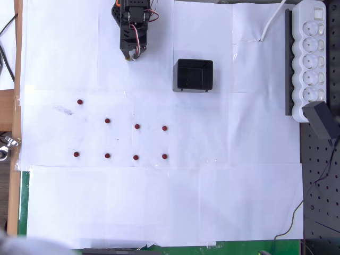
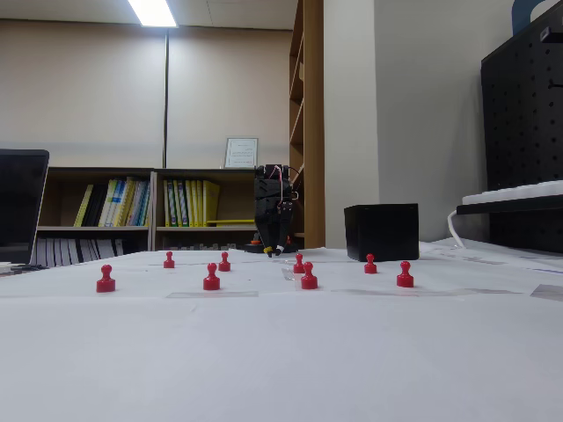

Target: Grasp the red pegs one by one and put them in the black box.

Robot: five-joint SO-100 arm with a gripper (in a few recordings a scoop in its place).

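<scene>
White paper covers my table; my claw [image 1: 129, 54] hangs empty, opening unclear, red pegs [image 1: 136, 157] spaced ahead for single picks, black box [image 1: 194, 75] beside it.

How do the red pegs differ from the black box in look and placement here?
The red pegs are tiny dark-red knobbed pieces, eight in two rows across the white paper; the black box is one far larger, rectangular, open-topped container. In the fixed view the pegs stand low, while the box rises well above them. The box holds no pegs. Both rest on the paper, apart from the claw.
</scene>
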